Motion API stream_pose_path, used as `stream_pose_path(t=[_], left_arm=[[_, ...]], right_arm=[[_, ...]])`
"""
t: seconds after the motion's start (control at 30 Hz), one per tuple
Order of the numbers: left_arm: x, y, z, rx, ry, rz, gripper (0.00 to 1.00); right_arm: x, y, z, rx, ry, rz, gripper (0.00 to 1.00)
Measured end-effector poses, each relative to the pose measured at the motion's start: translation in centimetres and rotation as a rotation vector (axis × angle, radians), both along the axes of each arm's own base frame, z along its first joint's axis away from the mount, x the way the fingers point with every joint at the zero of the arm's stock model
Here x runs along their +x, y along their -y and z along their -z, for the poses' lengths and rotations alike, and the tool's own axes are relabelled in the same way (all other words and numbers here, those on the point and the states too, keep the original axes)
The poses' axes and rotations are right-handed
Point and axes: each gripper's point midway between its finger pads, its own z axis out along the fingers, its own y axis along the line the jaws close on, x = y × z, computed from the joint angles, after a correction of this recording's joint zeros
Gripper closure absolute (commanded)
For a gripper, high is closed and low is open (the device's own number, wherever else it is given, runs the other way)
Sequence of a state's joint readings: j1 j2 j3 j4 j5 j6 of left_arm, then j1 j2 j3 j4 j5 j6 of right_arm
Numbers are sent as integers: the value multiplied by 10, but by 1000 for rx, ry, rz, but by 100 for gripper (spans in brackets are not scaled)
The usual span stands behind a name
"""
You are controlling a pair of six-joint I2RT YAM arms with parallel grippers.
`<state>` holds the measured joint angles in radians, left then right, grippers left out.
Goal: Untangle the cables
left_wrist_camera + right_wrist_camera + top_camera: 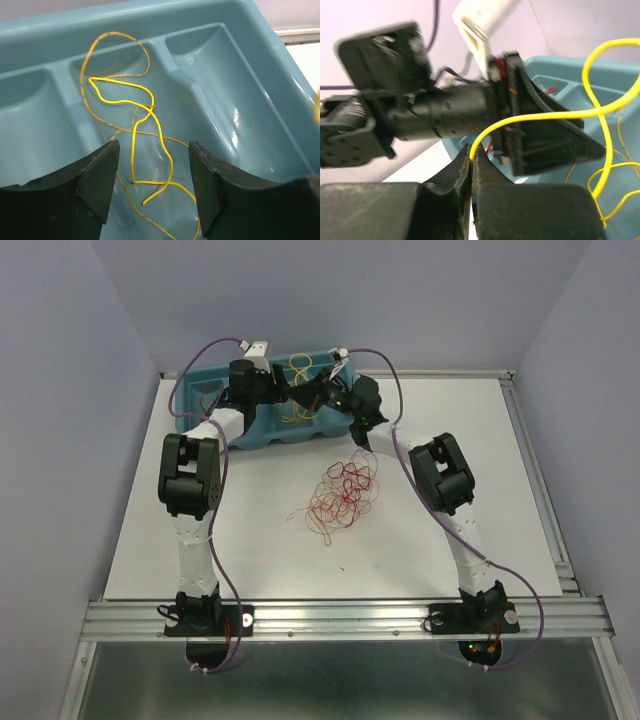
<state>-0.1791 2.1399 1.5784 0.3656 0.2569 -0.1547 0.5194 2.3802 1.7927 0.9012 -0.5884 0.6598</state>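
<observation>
A tangle of thin red and orange cables lies on the white table. Several yellow cables lie in a blue tray at the back. My left gripper hangs open over a tray compartment, with loose yellow cables lying below its jaws, none held. My right gripper is shut on the end of one yellow cable, which arcs up and down into the tray. In the top view the left gripper and right gripper nearly meet above the tray.
The tray has several compartments split by raised ridges. The left arm's wrist and finger fill the space just ahead of the right gripper. Purple arm cords loop over the tray's ends. A metal rail runs along the near table edge.
</observation>
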Motion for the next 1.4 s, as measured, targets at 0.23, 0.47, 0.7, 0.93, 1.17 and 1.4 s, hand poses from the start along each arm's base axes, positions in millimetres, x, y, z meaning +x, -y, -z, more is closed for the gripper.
stream_pose_path(t=[0.23, 0.47, 0.7, 0.93, 1.17, 1.4], left_arm=[[-19, -33, -42, 16, 62, -38, 29], [-31, -92, -75, -9, 120, -124, 29], [-49, -95, -56, -33, 86, -92, 27], [-68, -84, -56, -58, 94, -51, 27], [-77, -84, -87, -59, 186, -49, 27], [-79, -84, -84, -48, 193, -50, 27]], right_arm=[[9, -17, 10, 55, -63, -83, 100], [18, -28, 22, 111, -136, -144, 99], [32, -31, 43, 136, -201, -115, 96], [50, -29, 60, 111, -243, -31, 78], [58, -29, 66, 79, -241, 13, 57], [51, -45, 77, 10, -239, 34, 100]])
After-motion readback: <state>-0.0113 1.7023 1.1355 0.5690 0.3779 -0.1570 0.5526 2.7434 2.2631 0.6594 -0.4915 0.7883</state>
